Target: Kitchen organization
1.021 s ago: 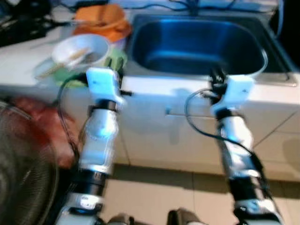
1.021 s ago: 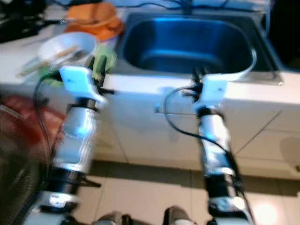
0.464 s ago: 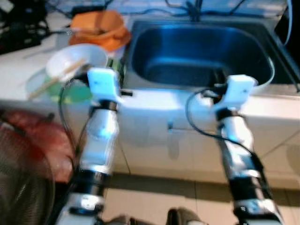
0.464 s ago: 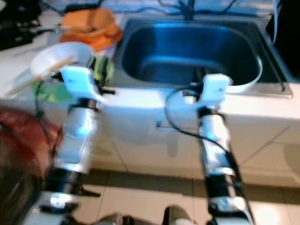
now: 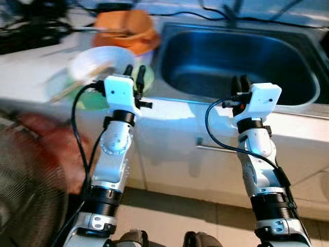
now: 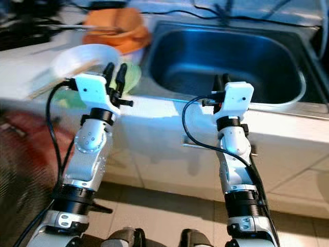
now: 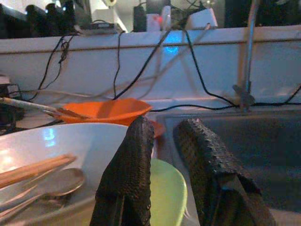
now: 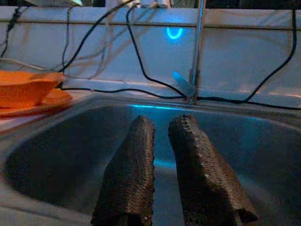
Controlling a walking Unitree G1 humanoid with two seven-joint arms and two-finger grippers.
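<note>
A pale kitchen counter (image 5: 169, 116) runs across the scene with cabinet fronts and a tiled floor below. Set into it, toward one o'clock, is a large steel sink (image 5: 241, 59), its tap (image 8: 195, 52) rising at the back wall amid trailing black cables. At eleven o'clock sits an orange bowl (image 5: 126, 28) on an orange plate. Just nearer, at ten o'clock, a white bowl (image 5: 95, 59) holds wooden chopsticks (image 7: 28, 170) and a spoon (image 7: 49, 181), resting on a light green plate (image 6: 131, 74). The left gripper (image 5: 134, 72) hovers at the white bowl's rim, fingers slightly parted, holding nothing. The right gripper (image 5: 238, 83) hangs over the sink's near edge, fingers nearly together, empty.
</note>
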